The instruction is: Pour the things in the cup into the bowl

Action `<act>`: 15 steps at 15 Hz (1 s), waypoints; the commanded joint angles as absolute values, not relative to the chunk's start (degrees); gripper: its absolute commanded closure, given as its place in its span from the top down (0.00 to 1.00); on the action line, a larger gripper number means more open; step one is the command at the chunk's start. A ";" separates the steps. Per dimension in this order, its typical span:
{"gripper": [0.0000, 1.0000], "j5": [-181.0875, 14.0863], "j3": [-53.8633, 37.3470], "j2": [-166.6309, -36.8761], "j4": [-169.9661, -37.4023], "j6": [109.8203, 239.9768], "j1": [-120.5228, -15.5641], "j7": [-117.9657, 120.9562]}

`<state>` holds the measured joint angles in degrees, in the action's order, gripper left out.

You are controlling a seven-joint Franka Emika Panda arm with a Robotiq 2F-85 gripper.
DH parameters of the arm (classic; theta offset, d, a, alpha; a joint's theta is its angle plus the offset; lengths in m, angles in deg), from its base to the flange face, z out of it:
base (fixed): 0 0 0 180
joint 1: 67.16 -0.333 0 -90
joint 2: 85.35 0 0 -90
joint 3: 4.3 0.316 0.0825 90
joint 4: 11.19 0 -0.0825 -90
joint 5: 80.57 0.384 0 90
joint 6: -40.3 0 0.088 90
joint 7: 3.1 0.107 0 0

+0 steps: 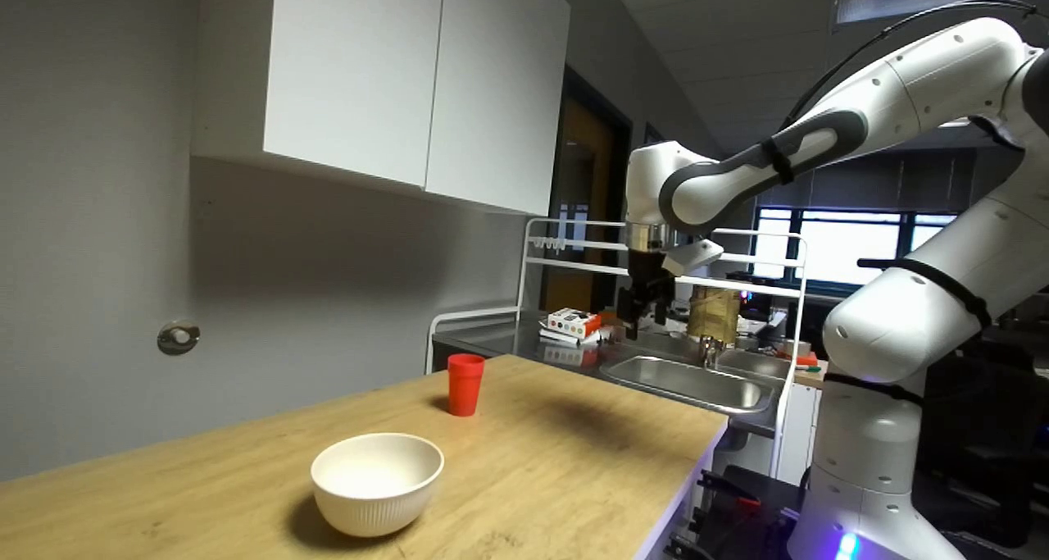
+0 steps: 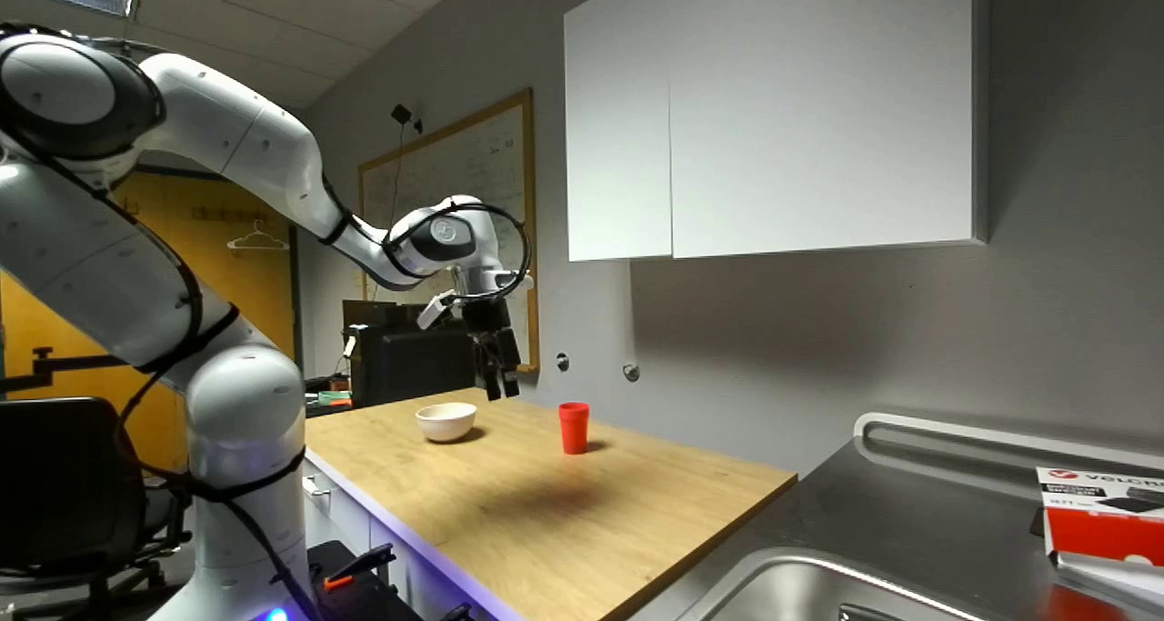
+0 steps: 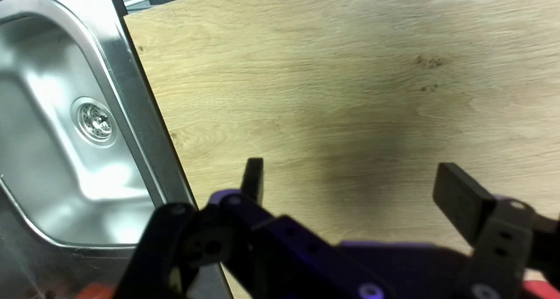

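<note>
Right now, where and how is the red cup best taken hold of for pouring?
I'd take the red cup by its sides at mid-height, the open pincer coming in level from the side away from the grey wall. It stands upright, tapering only gently, so this should leave its mouth free for pouring.

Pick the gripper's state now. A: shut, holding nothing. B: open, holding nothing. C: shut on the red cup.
B: the wrist view shows the gripper with its jaws wide apart and the wooden countertop visible between them; in both exterior views the red cup stands on that countertop.
</note>
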<state>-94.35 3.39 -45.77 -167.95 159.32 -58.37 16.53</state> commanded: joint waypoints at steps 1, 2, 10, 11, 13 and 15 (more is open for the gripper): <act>1.00 -94.67 2.91 -45.81 -167.83 159.08 -58.91 16.80; 1.00 -94.67 2.91 -45.81 -167.83 159.08 -58.91 16.80; 1.00 -94.70 2.95 -46.02 -167.69 159.06 -58.79 16.97; 1.00 -94.80 3.09 -46.32 -167.53 159.08 -58.65 17.34; 1.00 -95.00 3.41 -47.20 -167.09 159.24 -58.44 18.11; 1.00 -94.86 3.65 -48.51 -166.34 159.40 -58.50 18.80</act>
